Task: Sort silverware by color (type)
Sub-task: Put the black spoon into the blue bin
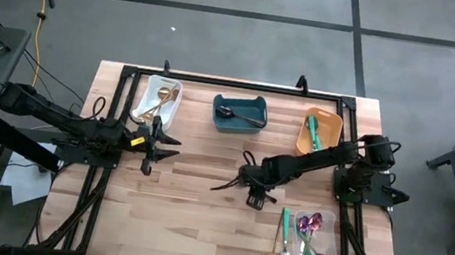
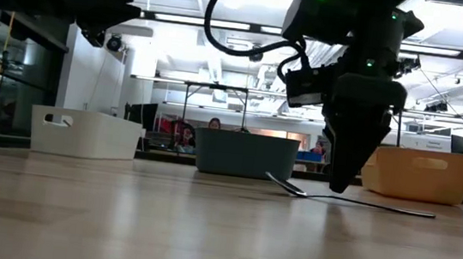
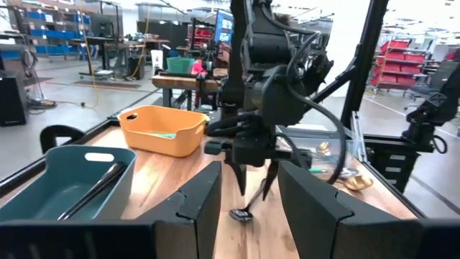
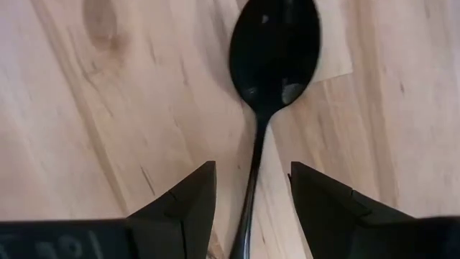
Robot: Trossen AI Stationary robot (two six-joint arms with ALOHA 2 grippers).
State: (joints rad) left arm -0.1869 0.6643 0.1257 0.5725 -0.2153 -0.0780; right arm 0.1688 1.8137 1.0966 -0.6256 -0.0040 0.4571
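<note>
The left gripper (image 1: 165,146) waits at the table's left, just near of the white bin (image 1: 168,107) — its fingers stand apart, holding nothing. At the middle, the right gripper (image 1: 248,186) points down with fingers spread on both sides of the black spoon (image 4: 267,65) — the spoon lies flat on the table (image 1: 191,202).

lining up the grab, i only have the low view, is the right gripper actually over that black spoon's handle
Observer: Yes. The right gripper is open, fingers straddling the thin handle of the black metal spoon lying on the wooden table.
Operator: where do black ones go
Observer: The teal rectangular bin already holds a dark utensil.
Operator: left arm in the way?
Observer: No, the left gripper waits beside the white rectangular bin.
</note>
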